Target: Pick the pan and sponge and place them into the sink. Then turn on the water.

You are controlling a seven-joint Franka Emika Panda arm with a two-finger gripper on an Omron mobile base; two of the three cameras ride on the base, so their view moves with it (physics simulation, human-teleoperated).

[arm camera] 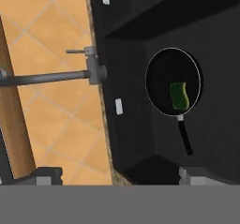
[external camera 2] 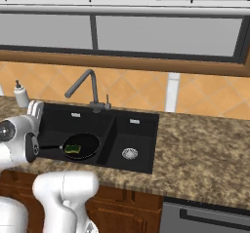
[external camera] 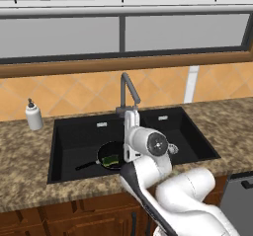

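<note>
The robot's white arm is covering the right rim of the pan (external camera: 109,159) and part of the sink (external camera: 74,141) in the left base view. In the hand view, the faucet (arm camera: 51,77) is running off the left edge.

No readable text, labels, brand marks or nos. anywhere; soap bottle (external camera: 33,115) & sink (external camera: 69,141) are unmarked.
</note>
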